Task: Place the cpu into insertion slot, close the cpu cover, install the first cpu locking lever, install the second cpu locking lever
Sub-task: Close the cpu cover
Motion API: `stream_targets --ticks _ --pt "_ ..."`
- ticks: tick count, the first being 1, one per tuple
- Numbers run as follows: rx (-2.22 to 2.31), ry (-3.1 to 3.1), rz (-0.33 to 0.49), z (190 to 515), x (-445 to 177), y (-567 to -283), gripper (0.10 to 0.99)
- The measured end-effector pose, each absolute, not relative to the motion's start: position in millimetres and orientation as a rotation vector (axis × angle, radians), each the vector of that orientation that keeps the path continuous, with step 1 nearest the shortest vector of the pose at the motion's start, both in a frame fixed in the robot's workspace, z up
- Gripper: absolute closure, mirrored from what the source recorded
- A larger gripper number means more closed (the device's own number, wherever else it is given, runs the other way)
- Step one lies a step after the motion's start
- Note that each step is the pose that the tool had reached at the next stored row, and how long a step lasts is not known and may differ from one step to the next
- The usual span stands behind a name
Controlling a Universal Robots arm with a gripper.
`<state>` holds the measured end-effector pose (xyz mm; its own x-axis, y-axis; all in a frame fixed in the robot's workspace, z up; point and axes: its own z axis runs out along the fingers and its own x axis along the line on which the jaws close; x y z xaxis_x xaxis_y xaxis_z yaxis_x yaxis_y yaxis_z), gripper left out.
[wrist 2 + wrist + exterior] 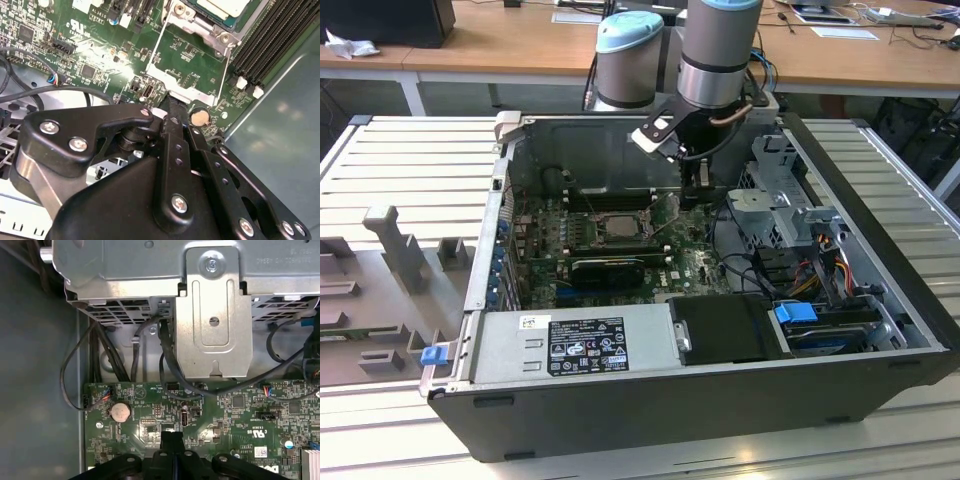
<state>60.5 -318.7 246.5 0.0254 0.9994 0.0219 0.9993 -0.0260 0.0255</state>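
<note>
While the arm [720,50] is hanging into the open computer case [720,400], the claw [172,106] is hovering just short of the insertion slot [192,20]. Its two fingers [172,130] are pressing flat together with no gap showing; whether a thin edge is caught between the tips I cannot tell. Those tips are sitting right at the free edge of the cpu cover [175,86]. The cover is standing swung open on the claw's side of the insertion slot, with green board showing through its square window. A round coin battery [200,117] is lying on the board just beside that edge, also on the claw's side of the insertion slot. Beyond the cover, the cpu [225,6] is resting inside the insertion slot, pale metal face up. Past the insertion slot, long black memory slots [270,40] are running alongside it. Farther out, the case is lying on its side on the slatted grey desk [410,170].
</note>
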Motion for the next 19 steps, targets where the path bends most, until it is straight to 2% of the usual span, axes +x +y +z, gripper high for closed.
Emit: stream_targets --ticks 19 --pt "2.246 2.189 0.055 247 43 -319 0.980"
